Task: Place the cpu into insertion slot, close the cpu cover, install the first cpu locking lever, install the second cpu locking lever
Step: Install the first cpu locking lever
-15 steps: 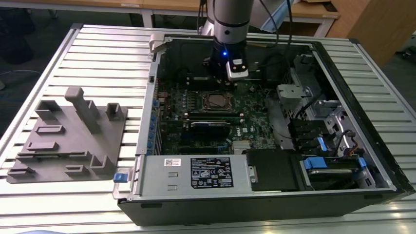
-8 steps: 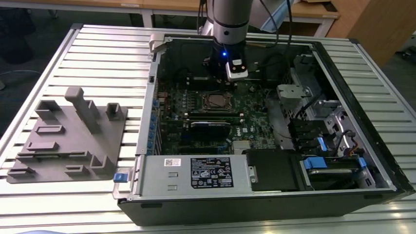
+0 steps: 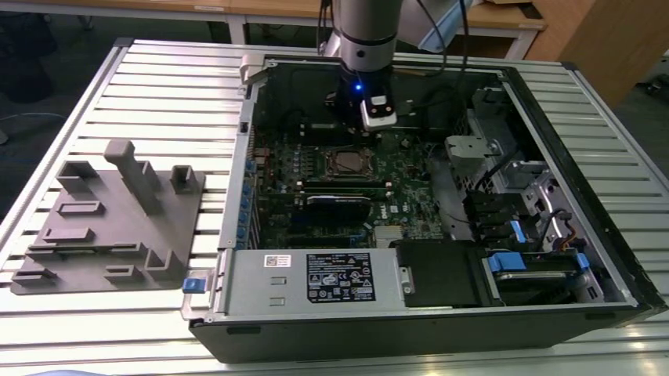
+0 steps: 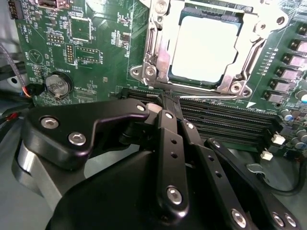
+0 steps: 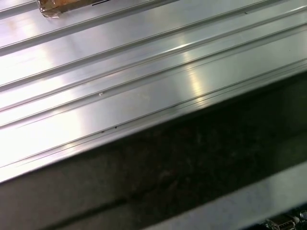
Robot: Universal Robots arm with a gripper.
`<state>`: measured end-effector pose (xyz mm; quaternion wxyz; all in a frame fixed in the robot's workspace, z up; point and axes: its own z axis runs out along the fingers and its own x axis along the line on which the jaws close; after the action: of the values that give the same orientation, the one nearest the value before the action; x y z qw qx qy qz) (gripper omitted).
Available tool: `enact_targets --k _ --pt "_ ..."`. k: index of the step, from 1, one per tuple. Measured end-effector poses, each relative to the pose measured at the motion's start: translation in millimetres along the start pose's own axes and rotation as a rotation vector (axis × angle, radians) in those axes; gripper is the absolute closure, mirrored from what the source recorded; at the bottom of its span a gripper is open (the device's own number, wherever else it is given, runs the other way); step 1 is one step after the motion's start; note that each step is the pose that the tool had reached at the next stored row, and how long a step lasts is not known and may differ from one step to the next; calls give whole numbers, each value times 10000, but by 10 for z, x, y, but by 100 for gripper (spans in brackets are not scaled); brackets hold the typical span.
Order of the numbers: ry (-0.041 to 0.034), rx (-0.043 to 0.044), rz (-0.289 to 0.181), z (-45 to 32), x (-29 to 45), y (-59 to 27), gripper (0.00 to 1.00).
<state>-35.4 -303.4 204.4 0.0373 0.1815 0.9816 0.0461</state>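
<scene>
The cpu (image 4: 204, 48) lies flat in the insertion slot (image 4: 235, 87) on the green motherboard (image 4: 96, 62), its pale metal top showing through the window of the cpu cover (image 4: 160, 50), which frames it. The gripper (image 4: 165, 99) hovers just beside the socket – apart from it – with its black fingers (image 4: 169, 139) pressed together on nothing, inside the open computer case (image 3: 585, 258).
</scene>
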Motion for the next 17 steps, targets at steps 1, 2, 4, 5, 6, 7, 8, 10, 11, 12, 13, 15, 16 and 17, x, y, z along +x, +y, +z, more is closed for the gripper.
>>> enact_targets --k 1,2,4,5,6,7,8,10,11,12,13,15,16,17 --pt "-6 -13 1 0 4 -2 89" --pt "-12 -30 1 1 7 -4 89" --pt "-22 -80 2 3 11 -6 89" --pt "-28 -107 3 5 13 -7 89" --pt "-34 -136 4 6 15 -8 89" --pt "-37 -172 7 6 18 -9 89" --pt "-42 -204 7 7 20 -10 89" --pt "-52 -249 9 7 27 -13 89" --pt "-61 -261 9 7 30 -14 89" --pt "-73 -270 7 8 31 -15 89" --pt "-88 -275 6 9 32 -18 89" --pt "-128 -290 2 11 31 -22 89" --pt "-155 -301 0 14 31 -24 89" --pt "-185 -312 -2 17 31 -26 89"
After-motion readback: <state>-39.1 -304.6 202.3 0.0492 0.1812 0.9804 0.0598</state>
